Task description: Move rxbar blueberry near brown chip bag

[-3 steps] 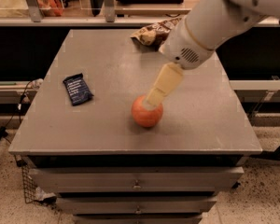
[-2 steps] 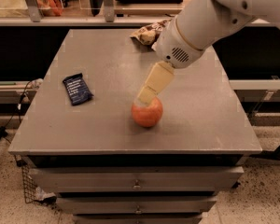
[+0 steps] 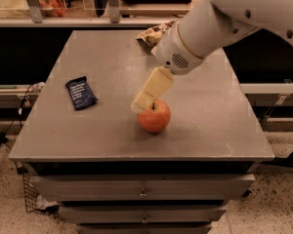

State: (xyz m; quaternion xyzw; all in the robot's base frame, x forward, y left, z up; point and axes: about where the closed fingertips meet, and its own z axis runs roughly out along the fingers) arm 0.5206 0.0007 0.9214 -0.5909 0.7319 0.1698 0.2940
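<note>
The rxbar blueberry point(image 3: 80, 92), a small flat navy wrapper, lies on the left side of the grey table point(image 3: 112, 57). The brown chip bag point(image 3: 154, 33) lies at the table's far edge, partly hidden behind my white arm. My gripper point(image 3: 141, 103), cream-coloured, hangs just above the upper left of an orange-red apple point(image 3: 154, 117) near the table's front middle. It is well to the right of the bar and holds nothing that I can see.
My large white arm point(image 3: 224, 18) reaches in from the upper right over the table's back right. Drawers point(image 3: 141, 191) sit under the tabletop. A shelf with an orange bag point(image 3: 49, 1) stands behind the table.
My arm and gripper have shifted left, from over the apple's top right to its upper left. The bar, the bag and the apple have not moved.
</note>
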